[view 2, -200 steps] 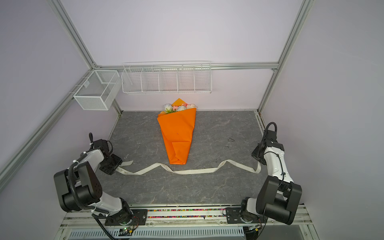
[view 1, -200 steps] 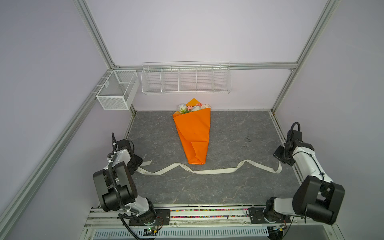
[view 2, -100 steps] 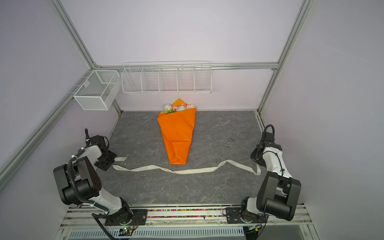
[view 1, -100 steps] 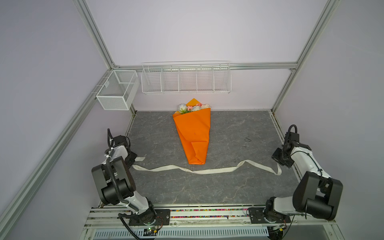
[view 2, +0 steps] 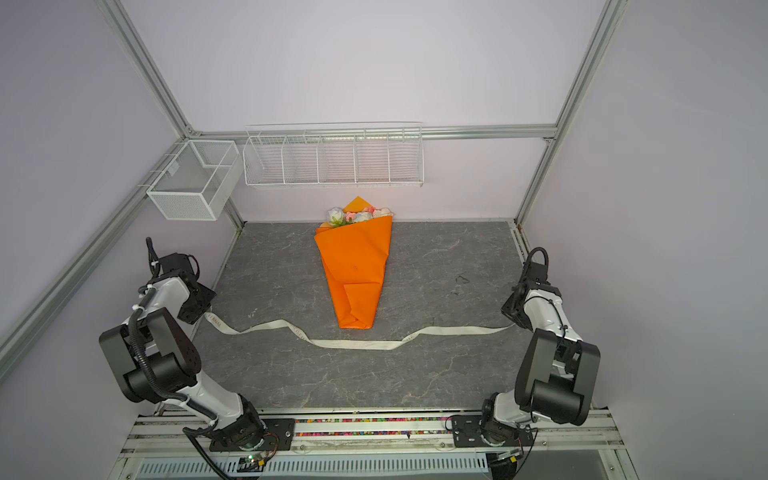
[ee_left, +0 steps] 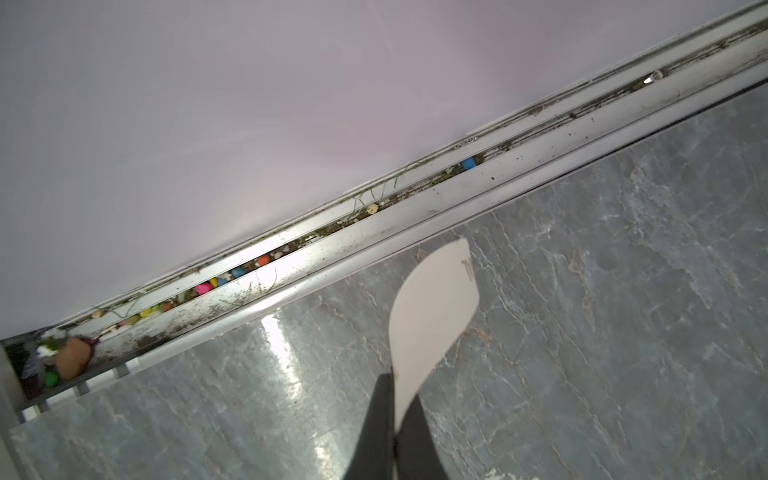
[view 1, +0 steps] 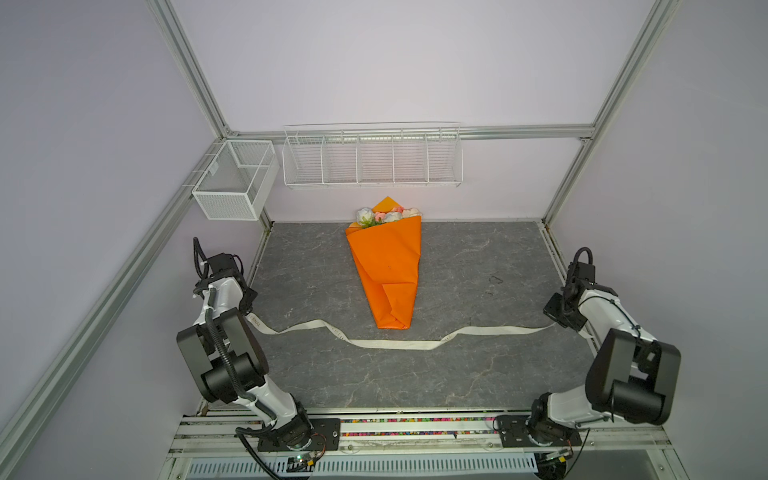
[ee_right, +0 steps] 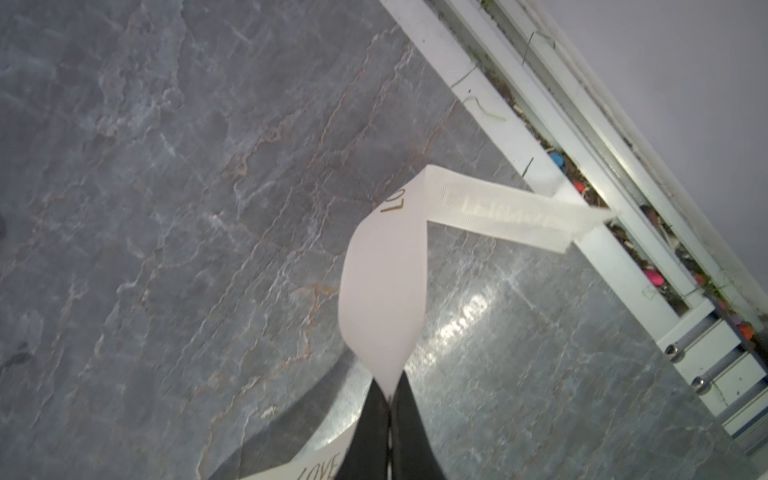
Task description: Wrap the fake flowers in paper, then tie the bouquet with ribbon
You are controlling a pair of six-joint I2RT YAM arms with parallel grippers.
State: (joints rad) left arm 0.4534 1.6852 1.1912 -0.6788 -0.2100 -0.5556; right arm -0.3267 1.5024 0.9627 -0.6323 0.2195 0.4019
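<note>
Left hand (ee_left: 395, 401) and right hand (ee_right: 390, 397) each pinched the cream ribbon (view 1: 390, 344) near an end (bouquet (view 1: 388, 217) lay beyond, centre).

Even, diffuse overhead light fills the cell in both top views. The grey tabletop (view 1: 478, 257) is sharp, the orange paper wrap (view 1: 386, 266) throws only a thin, soft shadow at its edges, and a pale glow lifts the back wall (view 1: 449, 199) behind it. The wide lens splays the aluminium posts (view 1: 187, 62) toward the corners. In both wrist views white glare streaks the polished tabletop. Close to the lens, the cream ribbon (ee_left: 432, 316) washes out pale and soft. The left gripper (ee_left: 395, 390) and right gripper (ee_right: 390, 386) are dark, out-of-focus shapes at the frame edge.
</note>
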